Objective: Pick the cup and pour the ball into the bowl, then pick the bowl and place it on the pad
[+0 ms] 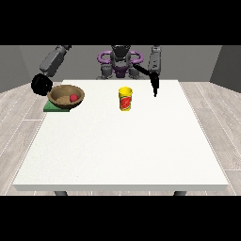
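1. Front view: the white table (pixel 122 150) carries a brown bowl (pixel 66 95) at its far corner on the view's left, and a red ball (pixel 74 97) lies inside the bowl.
2. The bowl sits on a green pad (pixel 52 108), whose edge shows beneath the bowl's near and left side.
3. The hand at the view's left (pixel 41 84) is a dark rounded shape just beside the bowl's left rim, slightly above it; whether it touches the rim and how its fingers lie cannot be told.
4. A yellow cup (pixel 125 99) with a red mark on its side stands upright near the table's middle at the far part, well apart from the bowl.
5. The hand at the view's right (pixel 154 86) hangs with its fingers pointing straight down over the table, holding nothing; the cup stands near those fingertips, toward the view's left and a little lower.
6. The robot's torso (pixel 120 63) rises behind the table's far edge.
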Controlling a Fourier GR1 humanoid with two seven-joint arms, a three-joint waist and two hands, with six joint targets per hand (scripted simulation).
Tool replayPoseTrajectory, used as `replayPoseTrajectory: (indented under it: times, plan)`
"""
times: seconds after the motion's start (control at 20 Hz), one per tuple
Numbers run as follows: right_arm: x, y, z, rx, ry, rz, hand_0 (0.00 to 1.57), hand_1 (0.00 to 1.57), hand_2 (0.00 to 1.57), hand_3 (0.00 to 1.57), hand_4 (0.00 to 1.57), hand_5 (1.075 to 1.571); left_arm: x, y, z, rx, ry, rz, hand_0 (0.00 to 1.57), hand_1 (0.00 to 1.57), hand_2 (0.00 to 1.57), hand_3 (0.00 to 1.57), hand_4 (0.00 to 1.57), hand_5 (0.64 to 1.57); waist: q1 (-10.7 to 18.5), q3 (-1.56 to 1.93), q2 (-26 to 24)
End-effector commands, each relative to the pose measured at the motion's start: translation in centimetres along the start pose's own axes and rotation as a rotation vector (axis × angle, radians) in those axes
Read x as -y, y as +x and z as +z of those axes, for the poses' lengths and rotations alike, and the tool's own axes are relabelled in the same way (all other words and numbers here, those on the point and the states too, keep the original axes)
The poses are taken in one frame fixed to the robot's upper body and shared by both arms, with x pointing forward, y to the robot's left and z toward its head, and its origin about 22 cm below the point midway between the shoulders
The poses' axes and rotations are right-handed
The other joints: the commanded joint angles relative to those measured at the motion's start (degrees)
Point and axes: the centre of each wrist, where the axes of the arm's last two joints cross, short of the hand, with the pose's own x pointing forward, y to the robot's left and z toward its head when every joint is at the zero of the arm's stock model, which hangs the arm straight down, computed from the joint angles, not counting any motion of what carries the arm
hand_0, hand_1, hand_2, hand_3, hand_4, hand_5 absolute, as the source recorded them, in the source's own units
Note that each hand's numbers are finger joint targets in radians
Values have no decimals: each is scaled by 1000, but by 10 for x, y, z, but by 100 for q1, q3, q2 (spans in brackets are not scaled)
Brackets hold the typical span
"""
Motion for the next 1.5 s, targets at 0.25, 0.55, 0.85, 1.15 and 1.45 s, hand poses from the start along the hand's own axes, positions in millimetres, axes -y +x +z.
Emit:
replayPoseTrajectory:
  times: [0.25, 0.55, 0.85, 1.15, 1.45]
  plan:
    - [58, 41, 9, 203, 9, -131, 1571, 1571, 1571, 0, 851, 1571, 3, 74, -15, 229, 35, -14, 0, 0, 0, 0, 0, 703, 279, 17, 1343]
    - [66, 77, 10, 269, 23, -147, 1571, 1571, 1571, 0, 788, 1567, -18, 78, -3, 310, 65, -28, 0, 0, 0, 0, 0, 694, 158, 6, 1776]
    - [63, 104, 9, 309, 37, -108, 1571, 1571, 1571, 372, 420, 1571, -8, 102, 13, 302, 88, -14, 0, 0, 0, 0, 0, 686, 21, 7, 1771]
    - [52, 73, 3, 200, 66, -33, 1571, 1571, 1571, 960, 426, 1557, -3, 99, 23, 235, 60, -15, 0, 0, 0, 0, 0, 692, -2, 3, 1263]
    - [70, 57, 13, 130, 67, 43, 1571, 1571, 1571, 1111, 399, 1542, -3, 80, 26, 172, 76, 5, 0, 0, 0, 0, 0, 692, -157, 0, 991]
